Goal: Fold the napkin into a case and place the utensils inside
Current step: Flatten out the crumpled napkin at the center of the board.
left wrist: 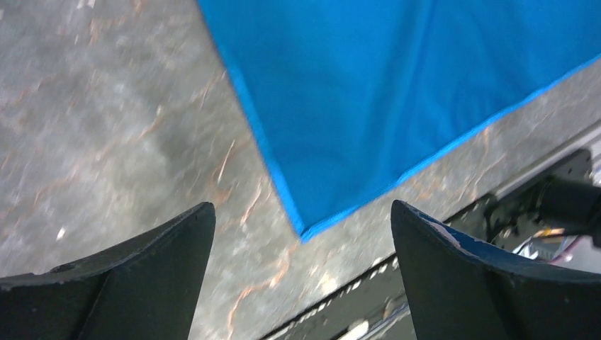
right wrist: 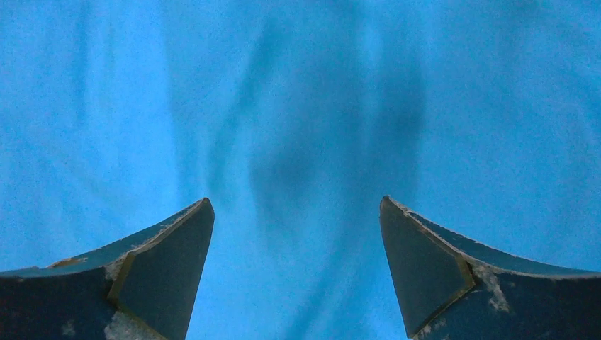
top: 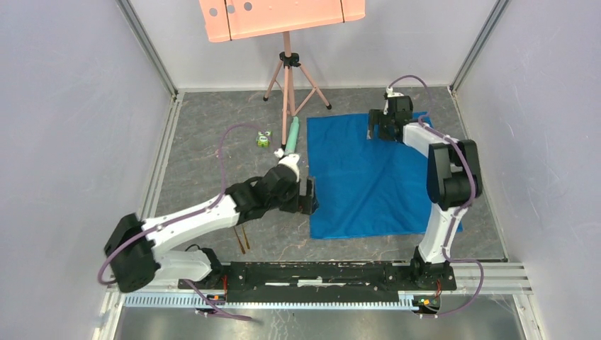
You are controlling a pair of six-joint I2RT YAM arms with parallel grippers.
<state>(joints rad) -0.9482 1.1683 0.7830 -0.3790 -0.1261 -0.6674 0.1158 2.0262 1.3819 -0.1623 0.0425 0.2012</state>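
Note:
The bright blue napkin (top: 368,177) lies spread flat on the grey table, right of centre. My left gripper (top: 310,196) is open and empty at the napkin's left edge. In the left wrist view, the left gripper (left wrist: 302,205) hovers over the napkin's (left wrist: 397,92) near-left corner. My right gripper (top: 374,132) is open and empty over the napkin's far part. In the right wrist view, the right gripper (right wrist: 295,200) has only blue napkin (right wrist: 298,85) beneath it. The gold utensils (top: 243,239) show as thin handles partly hidden under my left arm.
A pale green tube (top: 291,134) and a small green toy (top: 264,139) lie left of the napkin's far corner. A pink tripod (top: 287,78) stands at the back. The black base rail (top: 319,273) runs along the near edge and shows in the left wrist view (left wrist: 538,191).

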